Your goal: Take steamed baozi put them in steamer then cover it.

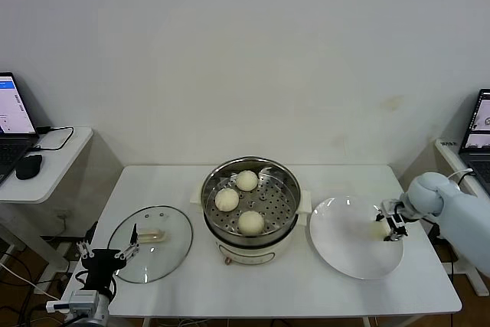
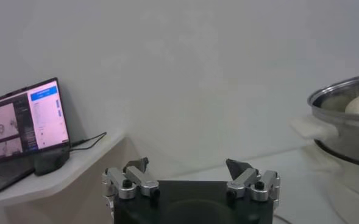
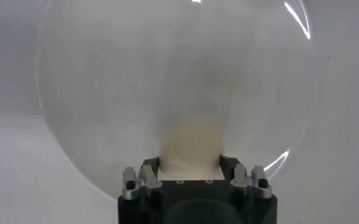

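Three steamed baozi (image 1: 246, 180) (image 1: 227, 199) (image 1: 250, 222) lie on the perforated tray of the steamer (image 1: 208, 191) at the table's middle. A fourth cream-white baozi (image 3: 190, 146) sits on the white plate (image 1: 344, 243) to the steamer's right. My right gripper (image 1: 389, 224) is down at the plate's right edge, its fingers (image 3: 150, 165) closing on both sides of that baozi. In the head view this baozi (image 1: 380, 228) is faintly visible by the fingers. My left gripper (image 1: 107, 252) waits open at the table's front left corner, holding nothing.
A glass lid (image 1: 164, 254) with a pale handle lies flat on the table left of the steamer, right beside my left gripper. A laptop (image 1: 11, 109) and mouse sit on a side table at far left; another laptop (image 1: 481, 124) stands at far right.
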